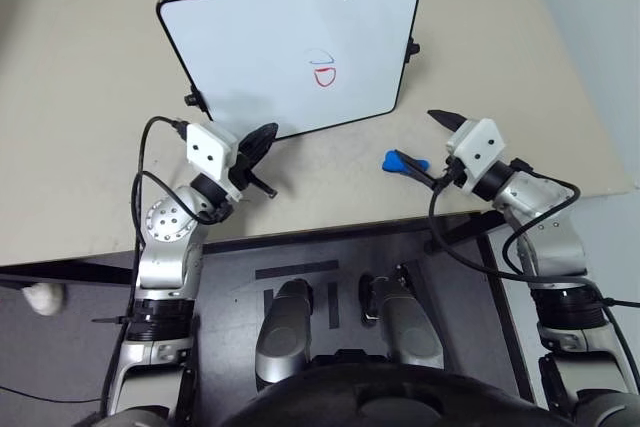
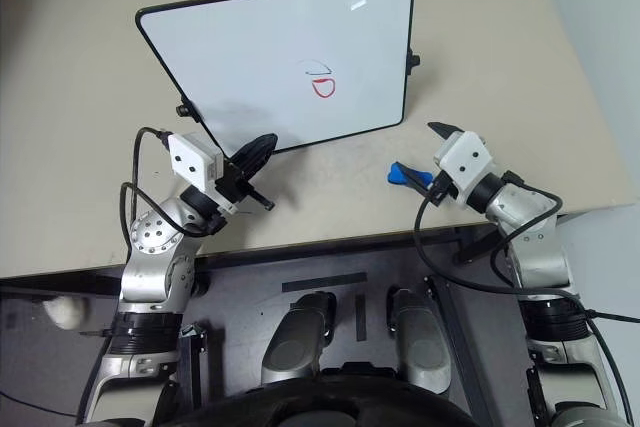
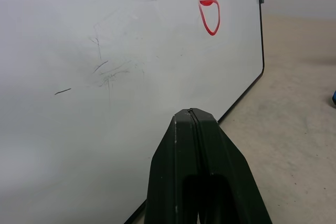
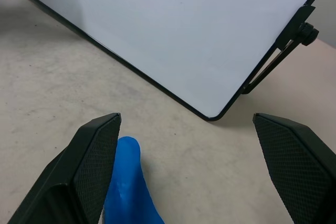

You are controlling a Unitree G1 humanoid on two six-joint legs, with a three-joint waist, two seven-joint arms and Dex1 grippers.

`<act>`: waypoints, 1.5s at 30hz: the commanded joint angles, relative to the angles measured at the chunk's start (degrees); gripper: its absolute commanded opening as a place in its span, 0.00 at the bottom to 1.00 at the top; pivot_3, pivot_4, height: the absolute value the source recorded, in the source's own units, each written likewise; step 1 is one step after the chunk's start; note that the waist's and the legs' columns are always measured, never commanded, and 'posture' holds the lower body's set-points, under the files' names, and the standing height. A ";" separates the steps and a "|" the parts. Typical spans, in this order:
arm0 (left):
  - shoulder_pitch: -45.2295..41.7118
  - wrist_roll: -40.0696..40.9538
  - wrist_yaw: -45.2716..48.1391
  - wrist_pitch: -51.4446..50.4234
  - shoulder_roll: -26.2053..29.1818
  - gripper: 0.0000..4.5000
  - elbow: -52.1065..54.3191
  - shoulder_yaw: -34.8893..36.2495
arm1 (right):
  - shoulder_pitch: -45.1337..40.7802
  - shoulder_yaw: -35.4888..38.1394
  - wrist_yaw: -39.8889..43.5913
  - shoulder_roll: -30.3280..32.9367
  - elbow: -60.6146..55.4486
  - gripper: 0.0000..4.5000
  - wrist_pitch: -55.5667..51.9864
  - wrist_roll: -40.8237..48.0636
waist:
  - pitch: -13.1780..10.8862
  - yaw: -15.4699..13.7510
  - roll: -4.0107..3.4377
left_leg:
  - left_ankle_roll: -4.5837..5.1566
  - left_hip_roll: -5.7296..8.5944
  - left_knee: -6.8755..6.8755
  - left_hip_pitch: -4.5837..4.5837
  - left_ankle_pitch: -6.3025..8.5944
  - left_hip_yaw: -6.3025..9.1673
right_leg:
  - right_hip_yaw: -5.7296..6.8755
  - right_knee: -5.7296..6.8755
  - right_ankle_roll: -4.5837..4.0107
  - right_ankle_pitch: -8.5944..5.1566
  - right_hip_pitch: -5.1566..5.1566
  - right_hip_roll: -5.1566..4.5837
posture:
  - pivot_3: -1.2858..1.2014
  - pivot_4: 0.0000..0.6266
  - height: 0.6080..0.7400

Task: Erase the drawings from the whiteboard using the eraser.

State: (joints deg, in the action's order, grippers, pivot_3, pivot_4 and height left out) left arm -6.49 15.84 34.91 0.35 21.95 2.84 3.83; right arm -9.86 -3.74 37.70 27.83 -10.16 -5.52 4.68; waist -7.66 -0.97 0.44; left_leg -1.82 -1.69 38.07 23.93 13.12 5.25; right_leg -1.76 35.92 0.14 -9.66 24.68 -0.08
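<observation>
Blue eraser (image 1: 404, 162) lies on the beige worktop (image 1: 80, 97) beside the whiteboard (image 1: 260, 47), by the right gripper (image 1: 437, 150) with fingers spread; left gripper (image 1: 262, 139) fingers pressed together.

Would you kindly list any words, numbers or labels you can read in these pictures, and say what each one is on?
No readable words, numbers or brand marks.
The whiteboard carries only the drawings: a red D-like loop under a thin blue arc, a doodle rather than writing.
Faint dark strokes on the board are smudges, not text.
</observation>
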 commanded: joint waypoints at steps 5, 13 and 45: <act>-1.85 0.20 0.61 0.72 -0.89 0.00 0.66 -0.76 | 0.55 1.14 -0.41 0.82 -4.05 0.94 -0.53 0.39 | 0.00 -0.05 0.00 | 0.00 0.00 -0.01 0.01 0.01 0.00 | 0.00 0.00 -0.02 0.00 0.00 0.00 | 0.52 0.24 1.00; -0.32 0.04 0.07 1.09 -1.21 0.00 1.94 -0.55 | -0.30 0.90 0.45 1.50 -3.29 0.94 -0.32 0.68 | 0.00 0.00 0.00 | 0.00 0.00 -0.02 0.00 0.01 0.00 | 0.00 0.00 0.00 0.00 0.00 0.00 | 0.52 0.24 1.00; 4.85 -1.08 -3.28 2.06 -3.43 0.00 5.55 -0.31 | 0.20 -4.01 10.86 5.20 -1.79 0.94 -8.81 3.99 | 0.00 -0.05 0.00 | -0.03 0.00 -0.01 0.00 -0.02 0.00 | 0.00 0.00 0.28 -0.18 -0.01 0.03 | 0.52 0.24 1.00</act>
State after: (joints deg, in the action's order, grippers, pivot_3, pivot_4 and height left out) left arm -1.27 14.53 31.94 1.57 18.82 5.87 3.64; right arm -9.63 -7.86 48.47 32.36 -9.95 -14.67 8.73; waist -7.66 -1.01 0.45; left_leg -1.86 -1.69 38.05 23.94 13.11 5.25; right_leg -1.76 35.92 0.42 -9.84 24.67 -0.05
